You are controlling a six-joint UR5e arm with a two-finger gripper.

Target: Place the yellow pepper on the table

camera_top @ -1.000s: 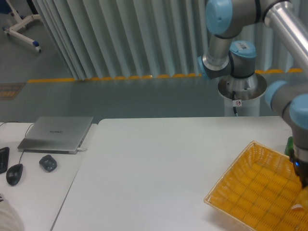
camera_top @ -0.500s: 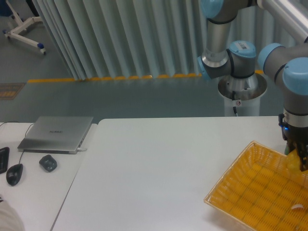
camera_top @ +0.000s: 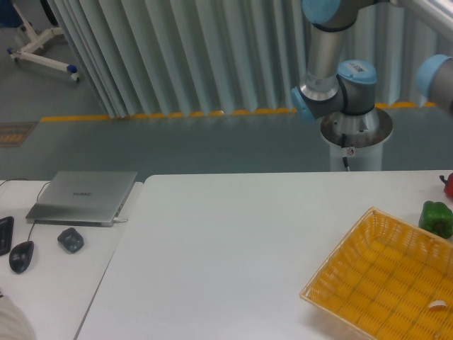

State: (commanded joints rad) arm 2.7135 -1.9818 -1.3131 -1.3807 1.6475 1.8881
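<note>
The yellow pepper is out of view. My gripper is also outside the frame; only the arm's upper links point(camera_top: 333, 71) and a blue-grey joint point(camera_top: 437, 79) at the right edge show. The white table point(camera_top: 233, 248) fills the lower part of the view. A yellow woven basket point(camera_top: 382, 283) sits on its right side, running off the frame's corner.
A green pepper point(camera_top: 435, 218) lies on the table just behind the basket, with a red object point(camera_top: 448, 185) at the right edge. A small white piece point(camera_top: 439, 305) lies in the basket. A laptop point(camera_top: 83, 196), mouse point(camera_top: 21, 256) and small dark object point(camera_top: 70, 240) sit on the left desk.
The arm's wrist and gripper rose from the basket's right side and left the frame. The yellow item seen at the gripper half a second ago no longer shows.
</note>
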